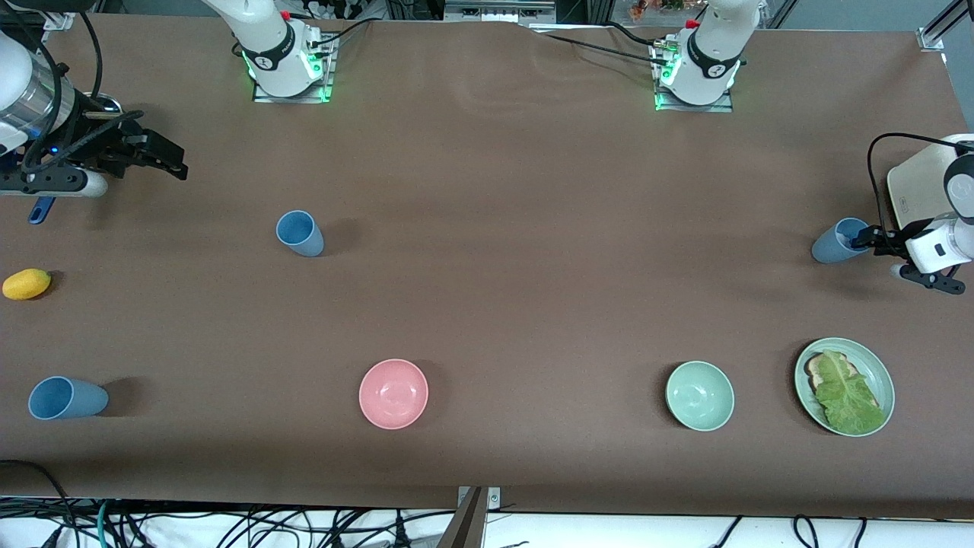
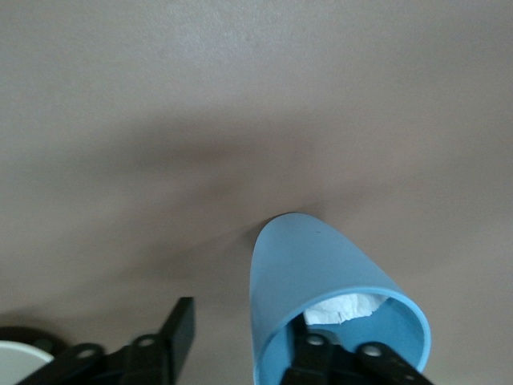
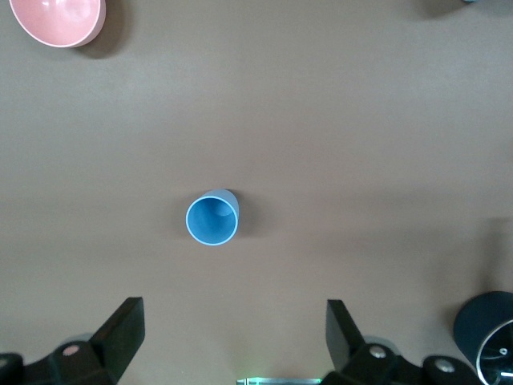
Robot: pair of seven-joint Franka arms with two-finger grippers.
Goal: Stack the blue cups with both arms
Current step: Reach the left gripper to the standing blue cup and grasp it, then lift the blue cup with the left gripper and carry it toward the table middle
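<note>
- Brown matte cloth (image 1: pixel 517 228) covers the whole table, and a wide bare stretch is left across its middle.
- 3 small matte blue tapered cups are seen: one (image 1: pixel 300 233) upright near the right arm's base, one (image 1: pixel 67 398) close to the edge at the right arm's end, nearest the front camera, and one (image 1: pixel 837 242) at the left arm's end.
- The left gripper (image 1: pixel 864 241) is placed at that last cup's rim, one finger (image 2: pixel 321 353) inside it and one outside; a firm clamp cannot be confirmed.
- The right gripper (image 1: pixel 171 164) is held spread apart over the table at the right arm's end, the upright cup (image 3: pixel 212 218) below its camera.
- A pink round bowl (image 1: pixel 393 393), a pale green round bowl (image 1: pixel 700 396) and a green plate (image 1: pixel 883 380) of lettuce stand along the camera-side edge.
- A yellow lemon-like fruit (image 1: pixel 27 284) lies by the end edge.
</note>
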